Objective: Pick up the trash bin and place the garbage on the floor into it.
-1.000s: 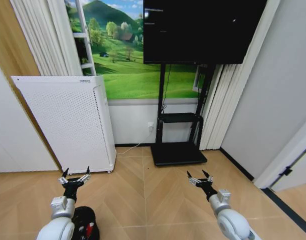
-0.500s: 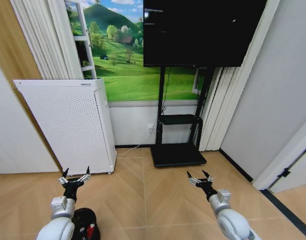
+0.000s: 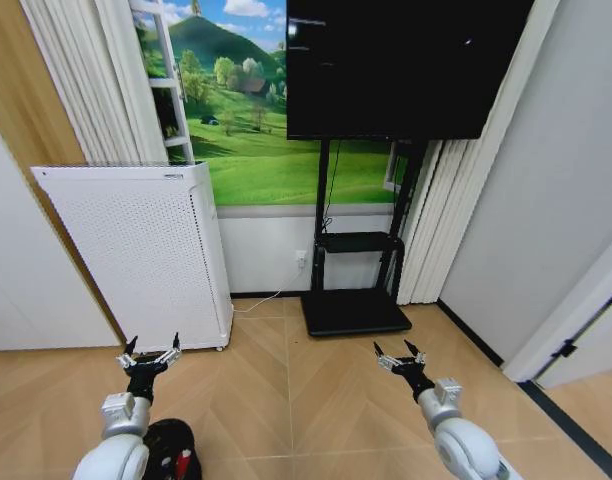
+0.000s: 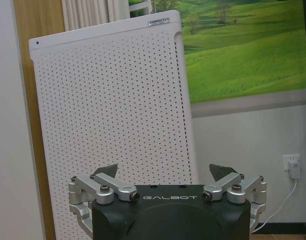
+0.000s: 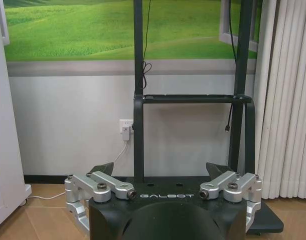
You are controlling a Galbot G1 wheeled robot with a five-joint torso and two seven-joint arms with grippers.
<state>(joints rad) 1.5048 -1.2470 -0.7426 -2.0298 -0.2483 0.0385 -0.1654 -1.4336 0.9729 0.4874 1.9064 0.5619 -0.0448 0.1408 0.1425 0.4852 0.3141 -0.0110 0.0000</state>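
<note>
Above herringbone wood floor (image 3: 286,400), left claw (image 3: 150,352) and right claw (image 3: 399,355) spread wide, round black trash bin (image 3: 166,445) below left

wood floor (image 3: 286,400), trash bin (image 3: 171,450), white appliance (image 3: 136,255)

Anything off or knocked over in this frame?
Nothing stands out. The white appliance and TV stand are upright by the wall. The trash bin sits upright on the floor by the left hand, something red inside. Both it and the right hand are open and empty.
</note>
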